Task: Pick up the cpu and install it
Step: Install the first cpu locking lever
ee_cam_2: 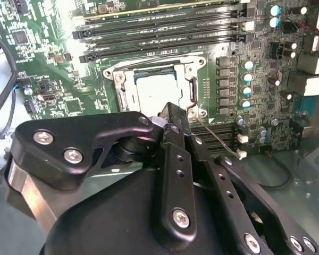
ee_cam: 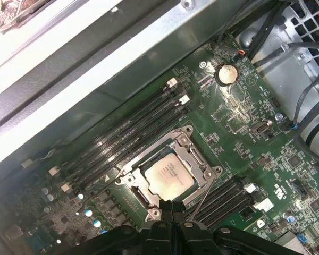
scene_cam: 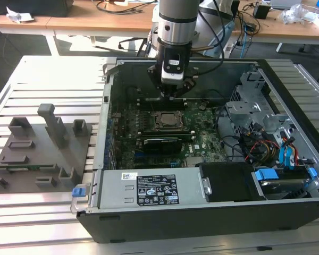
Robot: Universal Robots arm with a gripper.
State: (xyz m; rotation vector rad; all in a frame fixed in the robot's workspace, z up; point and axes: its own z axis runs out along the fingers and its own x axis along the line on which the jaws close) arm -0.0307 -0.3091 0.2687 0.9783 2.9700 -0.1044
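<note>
One cpu [ee_cam: 169, 175], already sitting in the socket frame [ee_cam: 200, 157]. Gripper [scene_cam: 172, 94] hangs just above that frame, fingers pinched together, nothing between them.

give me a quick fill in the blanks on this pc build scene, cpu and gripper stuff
1. The cpu lies in the ___ on the board.
2. The board is ___ in colour.
3. In the exterior view, the grey rack stands on that view's ___ of the computer case.
4. The gripper, fingers shut, holds ___.

Missing words: socket; green; left; nothing
</note>
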